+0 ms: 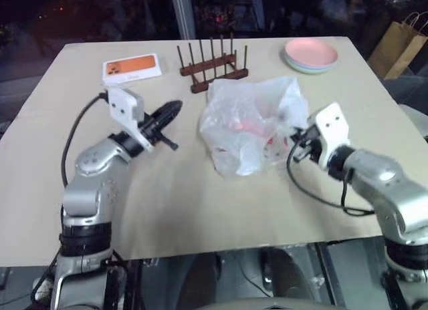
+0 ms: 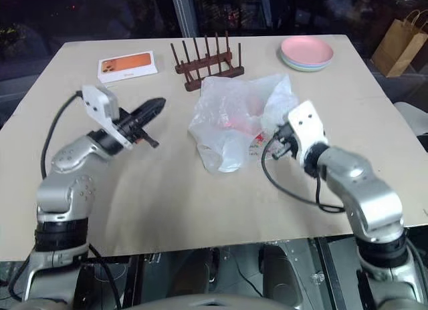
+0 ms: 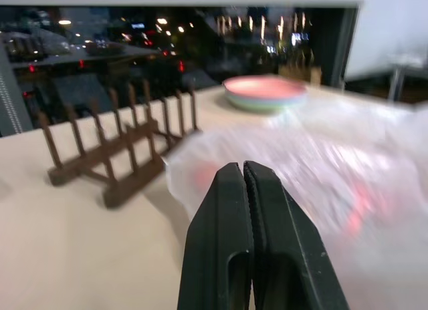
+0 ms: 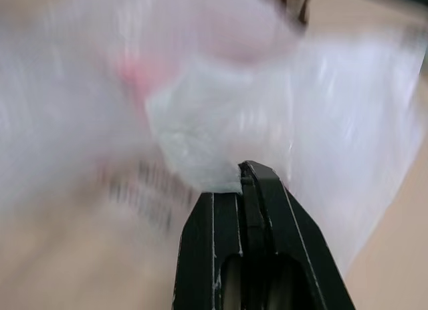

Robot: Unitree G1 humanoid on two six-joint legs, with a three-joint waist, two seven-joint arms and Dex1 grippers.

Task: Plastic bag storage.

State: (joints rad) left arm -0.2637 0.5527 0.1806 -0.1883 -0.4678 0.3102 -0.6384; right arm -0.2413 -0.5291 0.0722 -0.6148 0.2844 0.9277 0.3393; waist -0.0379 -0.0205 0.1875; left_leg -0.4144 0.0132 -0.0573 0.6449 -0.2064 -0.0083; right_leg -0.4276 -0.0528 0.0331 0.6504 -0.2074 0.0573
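Both grippers are pressed shut: the left gripper empty beside the bag, the right gripper pinching a fold of the crinkled translucent white plastic bag. That pinch looks thin, so I judge the slippery film could slide free or snag on the brown wooden peg rack close behind. The bag sits mid-table, its long axis running roughly toward the far right corner and the stacked pink plates.
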